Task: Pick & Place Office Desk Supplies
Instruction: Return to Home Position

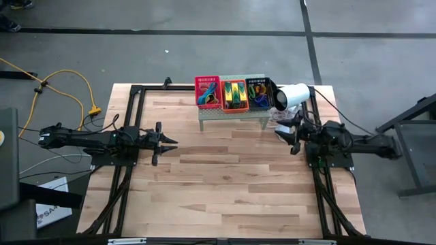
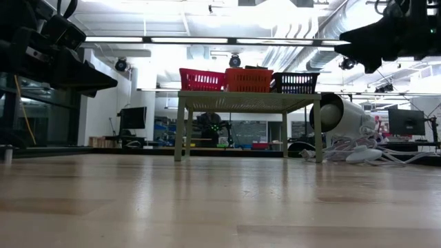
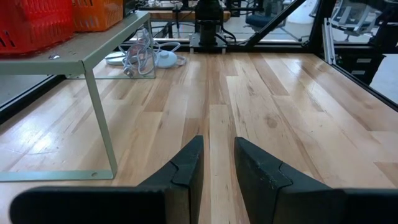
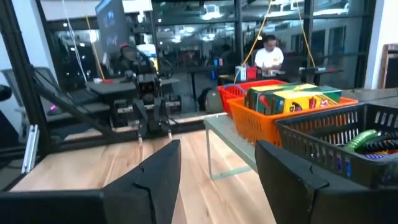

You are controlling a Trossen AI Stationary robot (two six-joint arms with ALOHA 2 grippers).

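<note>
The office desk supplies lie in three small baskets on a pale-green perforated shelf [image 1: 231, 112] at the table's far middle. The red basket [image 1: 208, 92] holds coloured pieces. In the orange basket [image 1: 234, 94] are yellow-and-green boxes. Coloured loops [image 4: 364, 140] fill the black basket [image 1: 260, 93]. My left gripper [image 3: 217, 144] stands open at the table's left, level, pointing toward the middle, with nothing between its fingers. My right gripper [image 4: 217, 146] is open at the table's right, near the shelf's right end, also with nothing in it.
A white cylindrical lamp [image 1: 293, 96] lies on its side right of the shelf, with white cables [image 2: 358, 153] beside it. Black frame rails [image 1: 129, 122] run along the table's sides. Bare wood [image 1: 225, 184] spans the middle and near part. A person [image 4: 270, 53] shows in the room beyond.
</note>
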